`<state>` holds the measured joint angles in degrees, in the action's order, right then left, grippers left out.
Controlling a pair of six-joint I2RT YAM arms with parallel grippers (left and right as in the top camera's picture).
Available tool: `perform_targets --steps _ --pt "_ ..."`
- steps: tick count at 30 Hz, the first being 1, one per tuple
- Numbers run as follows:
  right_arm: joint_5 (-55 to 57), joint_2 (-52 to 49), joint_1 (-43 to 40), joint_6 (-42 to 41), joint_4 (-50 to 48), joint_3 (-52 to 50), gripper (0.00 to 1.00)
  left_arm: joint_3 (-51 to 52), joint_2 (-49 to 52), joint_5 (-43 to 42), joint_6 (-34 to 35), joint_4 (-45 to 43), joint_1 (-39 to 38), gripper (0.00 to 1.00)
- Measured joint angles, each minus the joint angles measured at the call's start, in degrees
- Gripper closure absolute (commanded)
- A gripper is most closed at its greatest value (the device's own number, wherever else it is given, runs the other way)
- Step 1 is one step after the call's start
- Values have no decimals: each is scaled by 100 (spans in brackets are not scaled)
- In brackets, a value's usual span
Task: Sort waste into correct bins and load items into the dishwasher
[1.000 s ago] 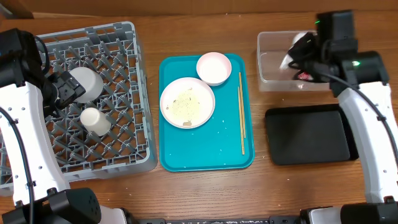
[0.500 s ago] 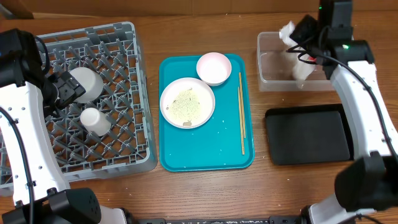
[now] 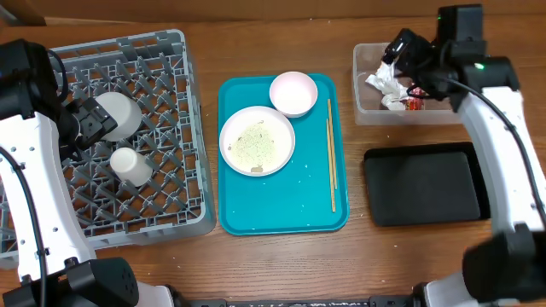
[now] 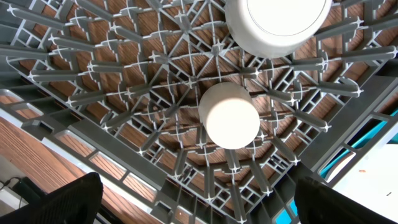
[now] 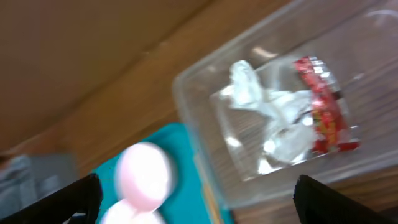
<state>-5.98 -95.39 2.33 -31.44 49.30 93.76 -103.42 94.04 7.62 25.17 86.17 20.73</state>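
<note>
Right arm pose: we see it come in from the right edge of the table (image 3: 281,264) to the far right corner, with its wrist over the clear tub (image 3: 363,114).
Right tool: the right tool (image 5: 200,202) has its fingers (image 5: 69,200) spread wide, with nothing between them.
Left arm pose: it leans over the left side of the dish rack (image 3: 183,128). The left tool (image 4: 208,202) is also spread wide and empty above the lattice floor.
Waste: the napkin (image 3: 383,85) lies inside the tub beside the red wrapper (image 3: 414,104). The crumbs (image 3: 254,145) are on the plate (image 3: 232,126).
Loaded items: the grey-white bowl (image 3: 115,115) and the white cup (image 3: 130,166) are in the rack, just beside each other.
Overhead only: we see the teal tray (image 3: 281,205) carrying the plate, a pink bowl (image 3: 293,92) and the chopsticks (image 3: 331,153). The black tray (image 3: 422,186) lies nearer the front edge than the tub.
Right wrist only: this view is blurred, but it shows the napkin and wrapper touching.
Change: a second ago the napkin was pinched in the right tool, high above the tub. Now it lies loose and the tool has let go. The left arm and the rack look unchanged.
</note>
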Motion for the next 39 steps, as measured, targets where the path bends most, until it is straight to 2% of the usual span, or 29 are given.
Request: perform_targets --steps 6,13,19,28,34,39 --pt "-1333 1104 31 -7 92 122 0 0 0 0 0 -2 0 0" --pt "-2079 1121 590 153 911 199 0 0 0 0 0 -2 0 0" --pt "-1714 743 1244 251 970 13 0 0 0 0 0 -2 0 0" --pt "-822 -240 2227 494 225 0 0 0 0 2 0 0 0 0" --pt "-719 -981 2356 627 328 0 0 0 0 0 0 0 0 0" --pt "-509 -1078 2347 686 402 83 0 0 0 0 0 -2 0 0"
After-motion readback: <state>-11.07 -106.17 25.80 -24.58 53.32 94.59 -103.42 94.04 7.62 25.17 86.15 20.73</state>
